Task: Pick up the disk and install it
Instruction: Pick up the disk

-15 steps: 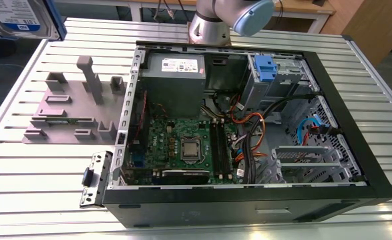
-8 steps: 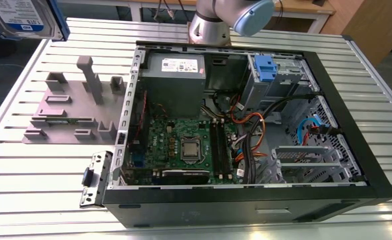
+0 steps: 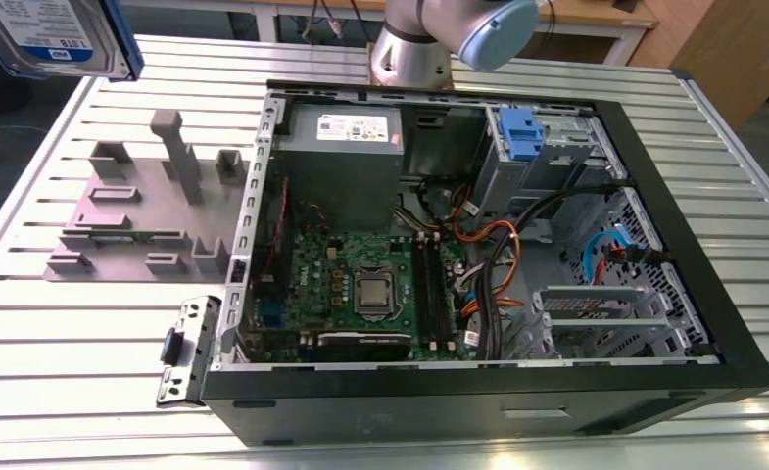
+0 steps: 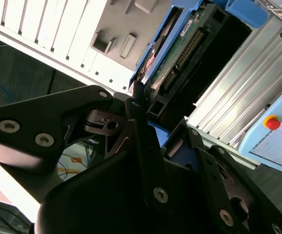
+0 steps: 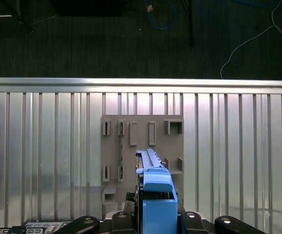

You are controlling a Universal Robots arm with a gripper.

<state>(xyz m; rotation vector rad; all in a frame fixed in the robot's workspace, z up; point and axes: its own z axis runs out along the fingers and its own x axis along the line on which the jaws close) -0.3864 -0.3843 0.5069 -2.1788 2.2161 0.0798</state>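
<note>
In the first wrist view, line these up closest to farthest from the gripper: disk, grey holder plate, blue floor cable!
1. Blue-framed silver disk, clamped in the gripper.
2. Grey slotted plastic plate, on the table below.
3. Thin blue cable, on the dark floor beyond.

On table (image 3: 44,392), fixture (image 3: 129,220) beside computer case (image 3: 423,397); disk (image 3: 51,34) above fixture.

Arm (image 3: 417,44) up high, hand (image 4: 162,114) clamped on disk (image 4: 179,48), fingers (image 4: 143,146) ea. side

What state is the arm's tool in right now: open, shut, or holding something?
Tool: shut on the disk, holding it in the air above the grey rack.
</note>
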